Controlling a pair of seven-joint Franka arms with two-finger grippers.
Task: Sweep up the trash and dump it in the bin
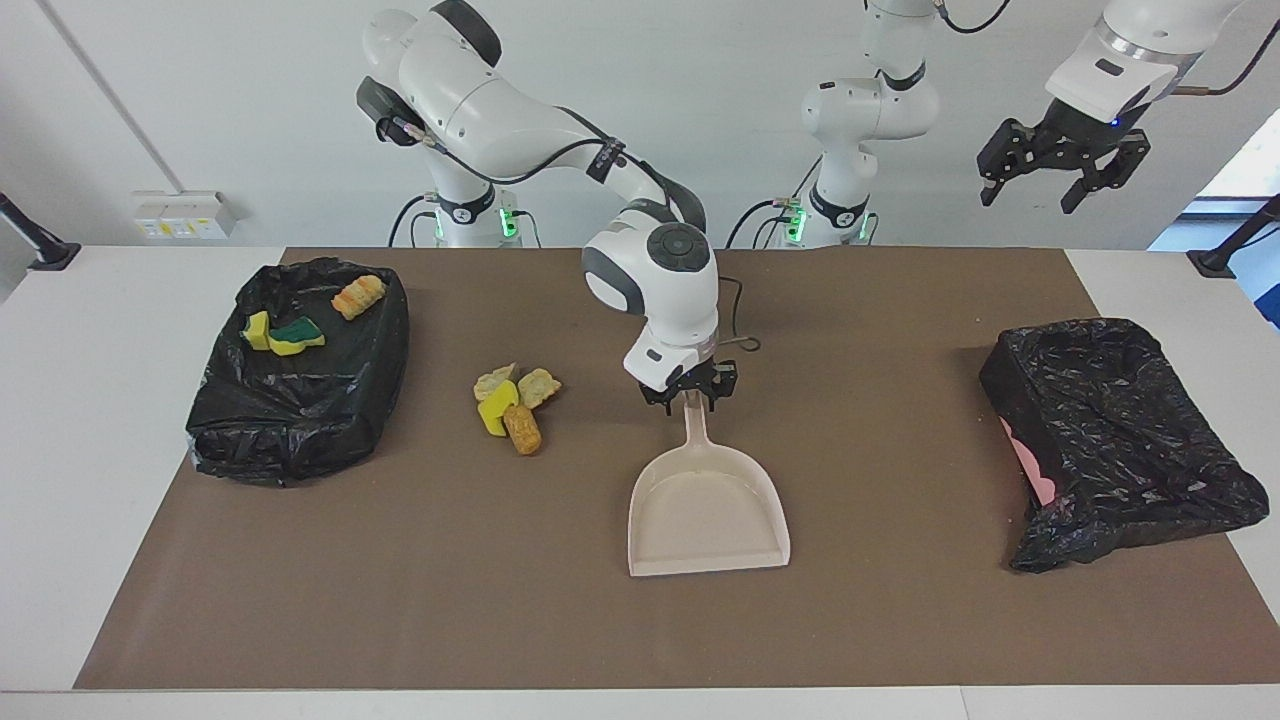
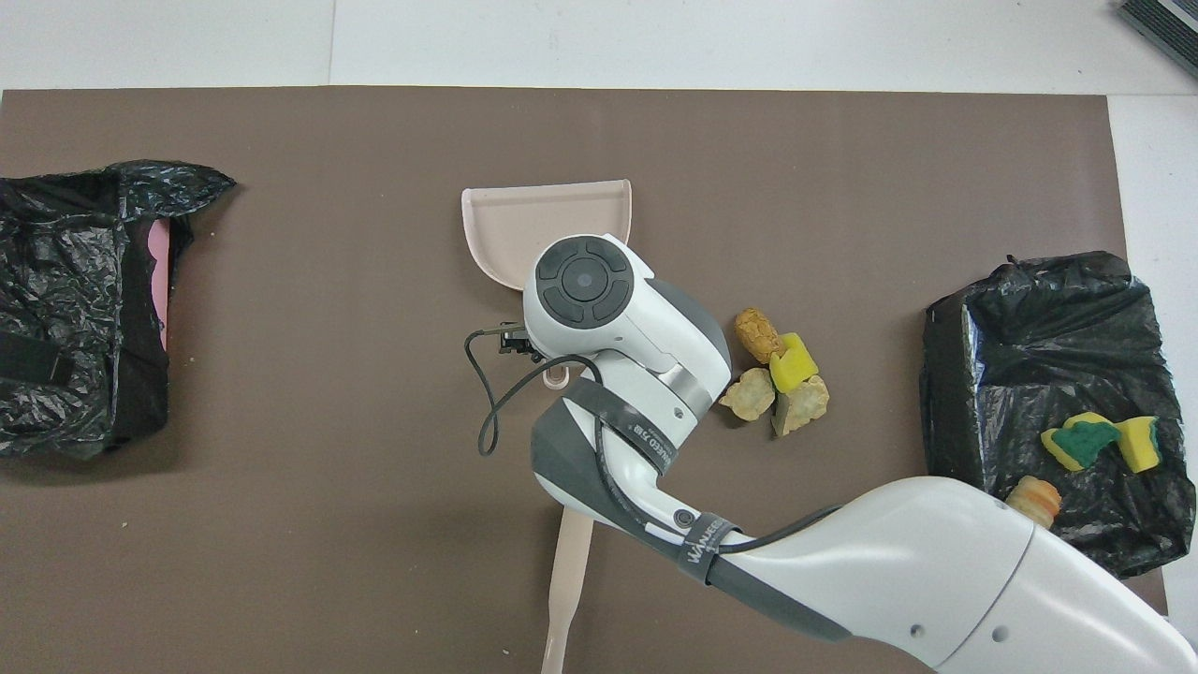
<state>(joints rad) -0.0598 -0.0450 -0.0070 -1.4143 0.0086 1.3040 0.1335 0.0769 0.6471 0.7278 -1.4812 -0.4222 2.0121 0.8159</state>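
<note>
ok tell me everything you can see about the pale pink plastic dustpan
The pale pink plastic dustpan looks like smooth moulded plastic: a shallow, empty scoop with raised side walls and a slim handle. It lies flat on the brown mat, its open lip pointing away from the robots. The right gripper is at the handle's tip with fingers spread, not clamping it. Nothing else touches it.

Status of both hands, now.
Right hand: open, at the dustpan handle, not gripping it.
Left hand: open, empty, raised and waiting above the left arm's end of the table.
</note>
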